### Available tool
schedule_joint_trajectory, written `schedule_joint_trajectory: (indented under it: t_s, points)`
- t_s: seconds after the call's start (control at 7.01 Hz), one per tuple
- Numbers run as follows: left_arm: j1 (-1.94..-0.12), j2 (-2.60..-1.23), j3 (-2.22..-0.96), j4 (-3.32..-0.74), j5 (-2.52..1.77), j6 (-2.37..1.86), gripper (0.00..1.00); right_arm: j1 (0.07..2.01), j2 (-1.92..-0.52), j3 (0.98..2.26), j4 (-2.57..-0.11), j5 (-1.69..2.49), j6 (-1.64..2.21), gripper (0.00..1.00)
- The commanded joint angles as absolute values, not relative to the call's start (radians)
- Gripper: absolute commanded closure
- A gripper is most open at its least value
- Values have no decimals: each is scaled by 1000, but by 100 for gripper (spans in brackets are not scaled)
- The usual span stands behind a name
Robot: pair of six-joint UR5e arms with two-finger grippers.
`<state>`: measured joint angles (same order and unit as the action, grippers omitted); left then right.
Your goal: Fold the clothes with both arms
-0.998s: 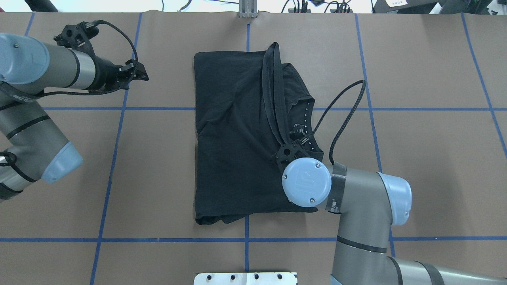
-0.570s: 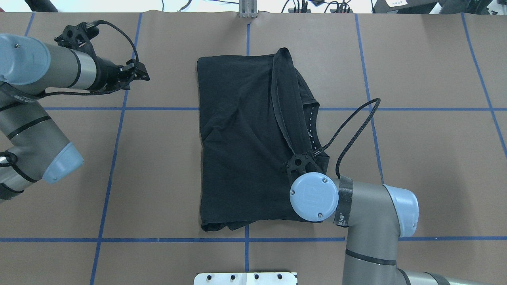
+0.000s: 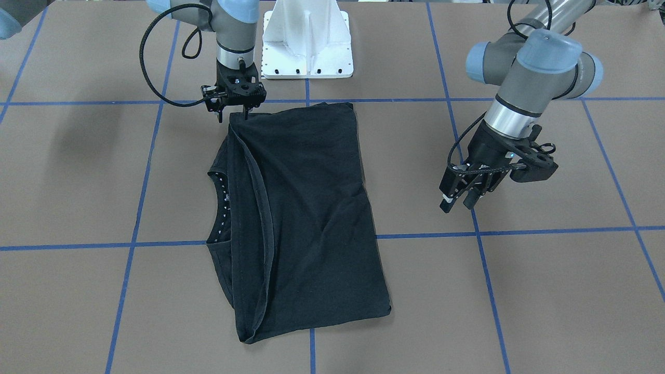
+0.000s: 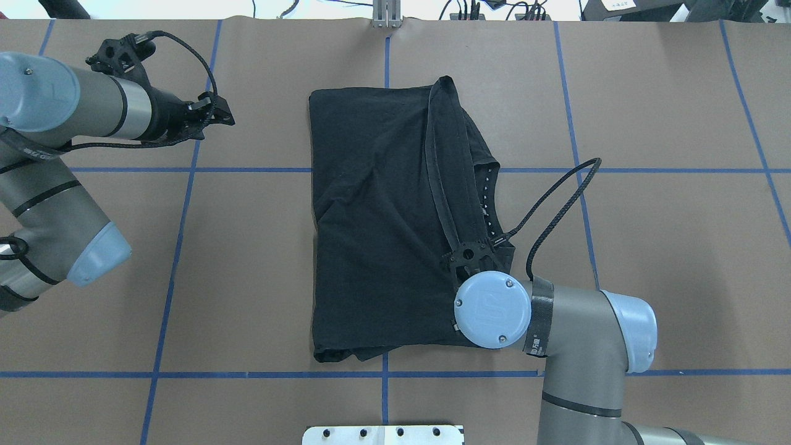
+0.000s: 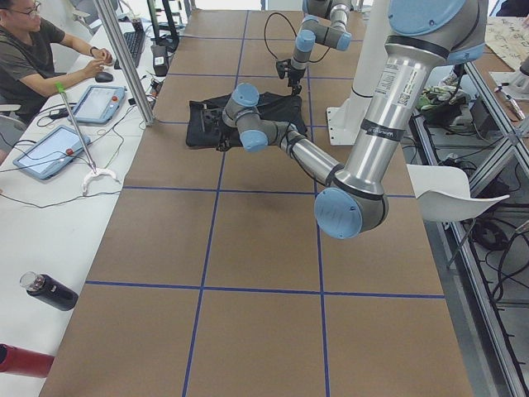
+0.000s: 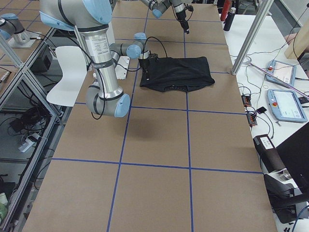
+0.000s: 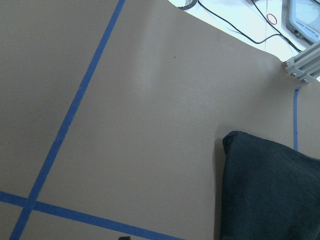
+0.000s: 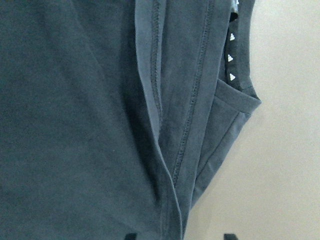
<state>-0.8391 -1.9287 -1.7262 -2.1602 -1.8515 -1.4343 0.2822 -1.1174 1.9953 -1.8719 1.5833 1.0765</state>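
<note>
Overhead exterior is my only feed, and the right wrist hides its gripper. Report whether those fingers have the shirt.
Observer: No. The right wrist view shows the right gripper open, and the T-shirt lies flat beneath with a folded edge running between the fingers.
Operator: Give me its position on the cloth.
Observer: In the front view it hangs at the shirt's corner on the robot's side. I cannot tell whether it touches.
Operator: Now the left gripper.
Observer: In the front view the left gripper angles down at the bare table, fingers slightly apart.
</note>
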Motion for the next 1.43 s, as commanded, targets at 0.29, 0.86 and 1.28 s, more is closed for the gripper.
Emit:
schedule_joint_trajectory:
  t_s: [0.29,0.86,1.28]
  points:
    - [-842,-1922,-1741,-2160,-1855,-1433,31,351,-1024,1881,-1842,1588,1056,0]
    - [-842,-1919,-1740,-2160,-1855,-1431,31,414,-976,1709,-1726,1589,999,0]
    - [-842,-1919,-1740,-2160,-1855,-1433,31,460,-976,1663,-1723,1594,922,0]
